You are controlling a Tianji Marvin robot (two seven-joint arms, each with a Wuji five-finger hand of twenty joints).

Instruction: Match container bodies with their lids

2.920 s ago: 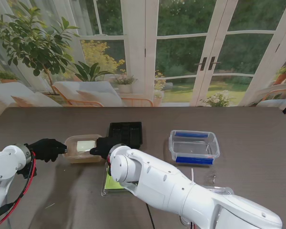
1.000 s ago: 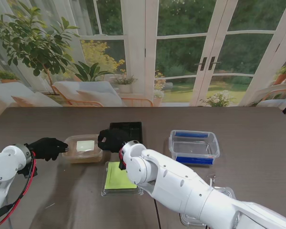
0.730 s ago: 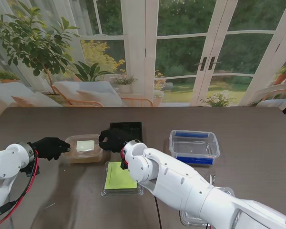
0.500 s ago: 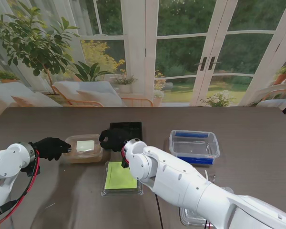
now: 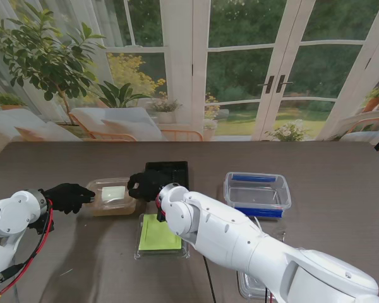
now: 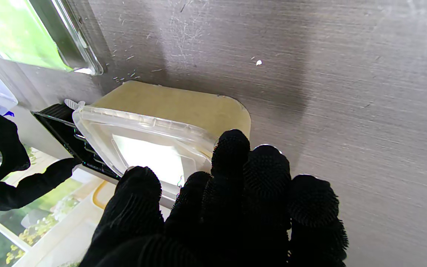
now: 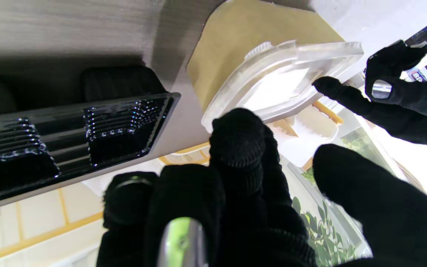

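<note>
At the desk's left side the left hand (image 5: 68,197) rests with its fingertips (image 6: 232,148) against the left end of the beige container (image 5: 112,196), fingers bunched together and pressing the rim rather than wrapped around anything — it grips nothing that I can see. The container sits toward the near-left part of the desk, its clear lid (image 6: 139,137) already on top; from the left wrist the lid looks seated along the edge nearest the fingers, though whether every corner has snapped down is hard to tell.

Just to the right, the right hand (image 5: 143,185) hovers at the container's right end, over the gap between it and the black tray (image 5: 167,176). Its fingers (image 7: 237,144) are loosely curled and apart, holding nothing.

Nearer to me lies the green-bottomed container (image 5: 159,236), then the right arm (image 5: 240,246) crossing the desk, and well to the right the blue-clipped box (image 5: 257,194).

The risk, as I judge it, is uneven pressure: a push from one end only could slide the light container along the desk into the tray, or pop a lid corner up — and the arm sweeping back could knock the green-bottomed container.
</note>
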